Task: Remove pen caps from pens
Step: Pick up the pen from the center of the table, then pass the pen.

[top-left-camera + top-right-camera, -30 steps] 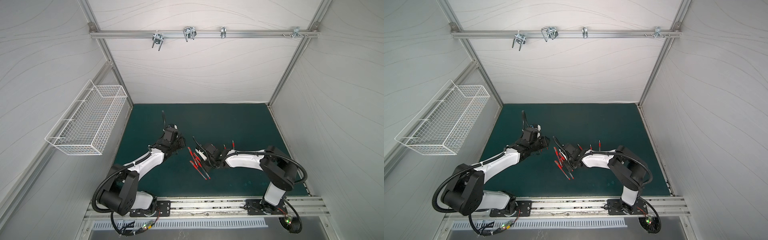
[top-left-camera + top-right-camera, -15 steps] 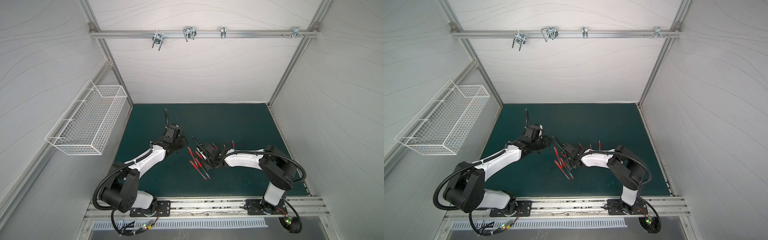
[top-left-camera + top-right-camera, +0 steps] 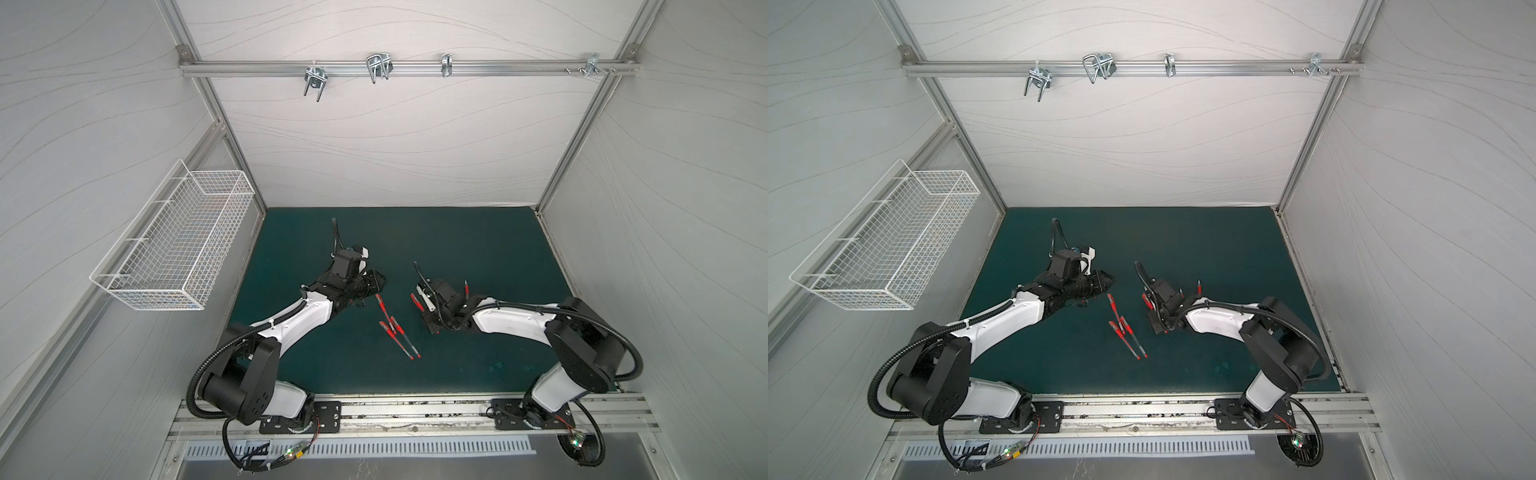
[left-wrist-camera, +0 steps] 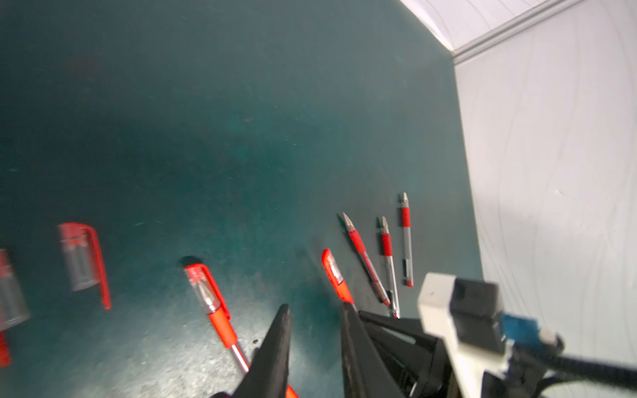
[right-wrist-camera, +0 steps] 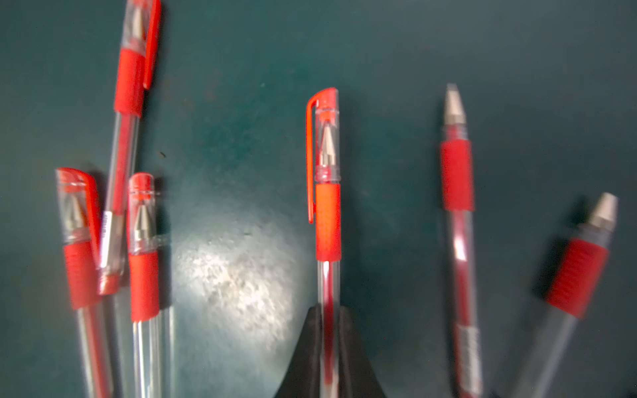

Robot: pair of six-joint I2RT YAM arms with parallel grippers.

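My right gripper (image 5: 328,312) is shut on the clear barrel of a pen (image 5: 328,241) whose red pen cap (image 5: 325,138) is still on. In both top views this gripper (image 3: 429,322) (image 3: 1158,324) sits right of centre on the green mat. Three more capped pens (image 5: 143,248) lie close together beside it, seen in a top view as a cluster (image 3: 397,332). Two uncapped pens (image 5: 456,179) lie on its other side. My left gripper (image 4: 314,310) (image 3: 380,282) is open with only mat between its fingers, hovering behind the cluster.
Three uncapped pens (image 4: 387,255) lie side by side near the middle of the mat. A white wire basket (image 3: 178,241) hangs on the left wall. The metal rail (image 3: 407,411) holding both arm bases runs along the mat's front edge.
My right gripper's fingers have shut on the capped pen's barrel and shifted slightly right. My left arm has reached a little farther towards the middle of the mat.
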